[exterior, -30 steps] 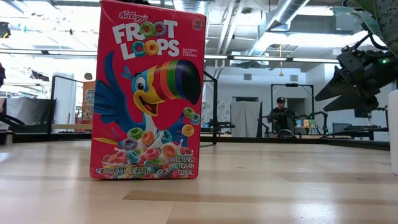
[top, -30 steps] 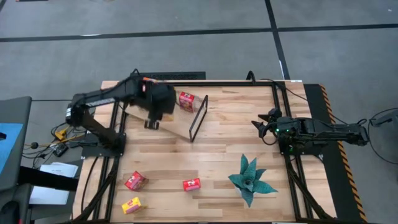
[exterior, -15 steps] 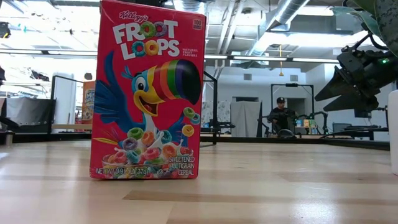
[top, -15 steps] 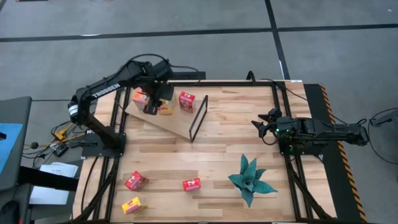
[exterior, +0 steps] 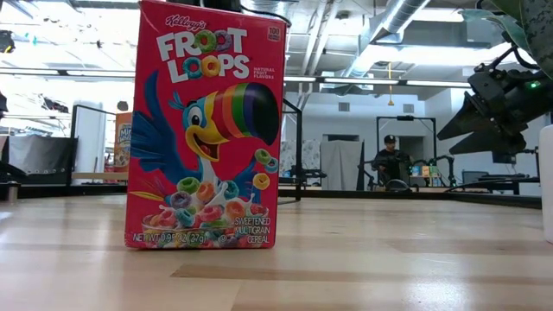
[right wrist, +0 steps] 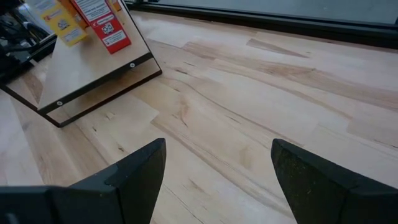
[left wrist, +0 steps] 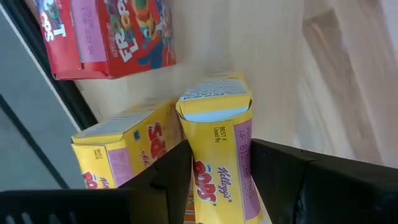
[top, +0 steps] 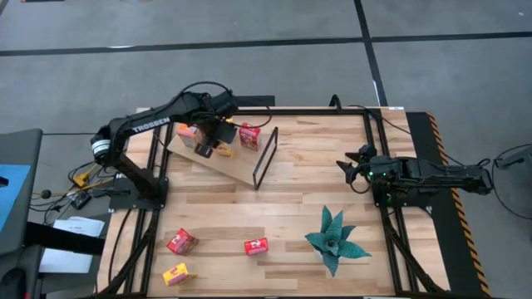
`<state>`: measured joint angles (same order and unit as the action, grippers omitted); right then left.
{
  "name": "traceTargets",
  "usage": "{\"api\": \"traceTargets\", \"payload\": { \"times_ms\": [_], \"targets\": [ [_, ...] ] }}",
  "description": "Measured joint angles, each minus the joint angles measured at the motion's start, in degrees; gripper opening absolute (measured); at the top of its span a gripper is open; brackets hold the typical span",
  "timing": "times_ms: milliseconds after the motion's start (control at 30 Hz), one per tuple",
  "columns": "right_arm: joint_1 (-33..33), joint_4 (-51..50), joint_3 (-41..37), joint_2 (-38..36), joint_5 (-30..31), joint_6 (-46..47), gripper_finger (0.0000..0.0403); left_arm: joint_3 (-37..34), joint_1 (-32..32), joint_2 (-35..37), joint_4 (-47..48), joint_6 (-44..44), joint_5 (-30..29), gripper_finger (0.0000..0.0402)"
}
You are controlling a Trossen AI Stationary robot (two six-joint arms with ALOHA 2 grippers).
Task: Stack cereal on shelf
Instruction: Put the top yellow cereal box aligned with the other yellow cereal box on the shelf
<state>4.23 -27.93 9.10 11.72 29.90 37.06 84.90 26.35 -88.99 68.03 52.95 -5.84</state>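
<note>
Here the table [top: 307,183] is the biggest thing, a slatted wooden top with the shelf [top: 229,162] lying at its back left, a pale board with a thin black frame [top: 265,157] standing at its right end. Over the board reaches the left arm, its left gripper [left wrist: 217,171] clamped, fingers [left wrist: 165,177] on either flank, on a yellow box [left wrist: 221,149] of cereal held just beside a second yellow box [left wrist: 124,146] already on the board. A red box [left wrist: 109,34] stands near them on the same board. From above I can't quite tell whether the held box has touched the wood.

To finish this well, I'd say the box should go down square and flat, close against its yellow neighbour without nudging it, and the fingers should part only once it sits firm.

The right gripper [right wrist: 214,168] waits at the table's right side, fingers wide apart and empty. Three more boxes sit at the front: red [top: 180,242], yellow [top: 175,274] and red again [top: 256,246].
</note>
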Motion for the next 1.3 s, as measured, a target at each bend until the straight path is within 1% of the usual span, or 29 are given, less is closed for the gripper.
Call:
{"api": "traceTargets", "payload": {
  "times_ms": [233,467,667,1000,1300],
  "targets": [
    [0.0,0.03,0.0,-0.01,0.03,0.0,0.0317,-1.64,0.0,-0.17,-0.87,4.65,-3.1,0.0142],
    [0.0,0.03,0.0,-0.01,0.05,0.0,0.0317,-4.19,0.0,-0.11,-2.93,4.85,-4.49,0.0142],
    [0.0,0.03,0.0,-0.01,0.1,0.0,0.0317,-4.42,-0.04,-0.11,-3.94,6.38,-8.54,0.0142],
    [0.0,0.02,0.0,-0.01,0.12,-0.02,0.0317,-4.44,0.0,-0.15,-4.57,6.79,-8.71,0.0142],
    [0.0,-0.04,0.0,-0.01,0.12,-0.02,0.0317,-4.44,0.0,-0.17,-4.55,6.76,-11.43,0.0142]
  ]
}}
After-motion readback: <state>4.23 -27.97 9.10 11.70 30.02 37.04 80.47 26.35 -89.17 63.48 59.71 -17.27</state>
